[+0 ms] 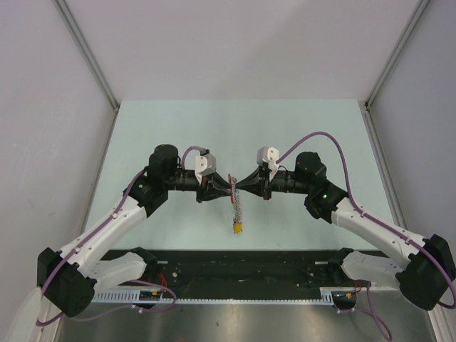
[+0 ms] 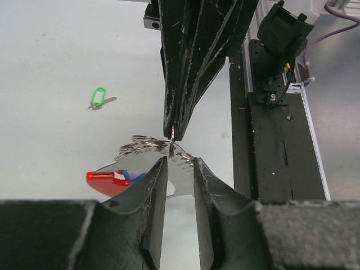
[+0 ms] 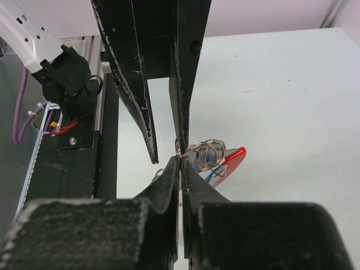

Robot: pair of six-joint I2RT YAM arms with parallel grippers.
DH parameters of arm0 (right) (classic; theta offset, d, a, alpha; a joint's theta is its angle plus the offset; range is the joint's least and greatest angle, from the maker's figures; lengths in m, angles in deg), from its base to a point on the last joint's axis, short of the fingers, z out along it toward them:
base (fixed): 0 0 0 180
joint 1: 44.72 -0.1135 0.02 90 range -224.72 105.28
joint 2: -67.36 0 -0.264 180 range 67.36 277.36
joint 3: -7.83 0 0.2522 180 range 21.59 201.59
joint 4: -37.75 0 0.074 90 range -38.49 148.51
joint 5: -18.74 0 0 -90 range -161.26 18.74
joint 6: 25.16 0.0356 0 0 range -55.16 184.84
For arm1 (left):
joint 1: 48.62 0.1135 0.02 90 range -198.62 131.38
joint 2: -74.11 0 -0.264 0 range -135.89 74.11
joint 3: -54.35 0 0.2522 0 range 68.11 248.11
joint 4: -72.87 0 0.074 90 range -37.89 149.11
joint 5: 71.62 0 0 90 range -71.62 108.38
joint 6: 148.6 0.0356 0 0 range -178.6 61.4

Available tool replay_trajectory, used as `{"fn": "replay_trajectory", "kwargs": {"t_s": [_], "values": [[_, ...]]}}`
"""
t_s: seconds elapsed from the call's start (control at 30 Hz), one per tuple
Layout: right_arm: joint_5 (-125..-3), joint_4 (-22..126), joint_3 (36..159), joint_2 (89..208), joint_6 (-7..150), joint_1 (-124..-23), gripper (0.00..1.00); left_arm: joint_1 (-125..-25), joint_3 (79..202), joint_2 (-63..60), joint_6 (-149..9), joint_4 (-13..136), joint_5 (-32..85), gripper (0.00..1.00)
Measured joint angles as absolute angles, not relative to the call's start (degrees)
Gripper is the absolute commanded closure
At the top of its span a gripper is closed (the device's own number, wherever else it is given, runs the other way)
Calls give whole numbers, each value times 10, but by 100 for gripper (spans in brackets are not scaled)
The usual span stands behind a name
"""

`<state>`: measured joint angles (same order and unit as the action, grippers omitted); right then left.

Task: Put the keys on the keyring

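The keyring [image 1: 237, 205] hangs in the air between my two grippers, and its yellow tag [image 1: 238, 228] dangles near the table. In the left wrist view it shows as silver rings and a flat plate [image 2: 147, 149] with a red segment [image 2: 103, 180]. A blue piece [image 2: 133, 175] lies against the red; I cannot tell if it is the blue key. My right gripper [image 3: 181, 163] is shut on a ring of the keyring [image 3: 205, 153]. My left gripper [image 2: 179, 164] faces it with jaws apart and its tips at the plate. The green key [image 2: 98, 99] lies on the table, apart.
A black rail [image 1: 242, 267] with the arm bases runs along the near table edge; it also shows in the left wrist view [image 2: 275, 146]. Grey walls enclose the pale table [image 1: 171, 135] on three sides.
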<state>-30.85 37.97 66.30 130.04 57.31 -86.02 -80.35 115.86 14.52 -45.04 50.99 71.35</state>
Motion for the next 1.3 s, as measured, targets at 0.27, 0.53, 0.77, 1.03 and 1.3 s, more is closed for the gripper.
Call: {"fn": "replay_trajectory", "kwargs": {"t_s": [0.27, 0.53, 0.77, 1.03, 1.3], "values": [[-309, 386, 663, 1301, 568, -866, 100, -804, 1159, 145, -451, 510, 736, 72], [-309, 406, 672, 1304, 557, -871, 100, -804, 1159, 145, -451, 510, 741, 75], [-309, 424, 682, 1309, 542, -877, 100, -804, 1159, 145, -451, 508, 741, 81], [-313, 444, 690, 1310, 529, -882, 100, -805, 1165, 145, -441, 490, 733, 100], [-330, 459, 694, 1307, 529, -881, 52, -810, 1166, 149, -419, 473, 698, 100]]}}
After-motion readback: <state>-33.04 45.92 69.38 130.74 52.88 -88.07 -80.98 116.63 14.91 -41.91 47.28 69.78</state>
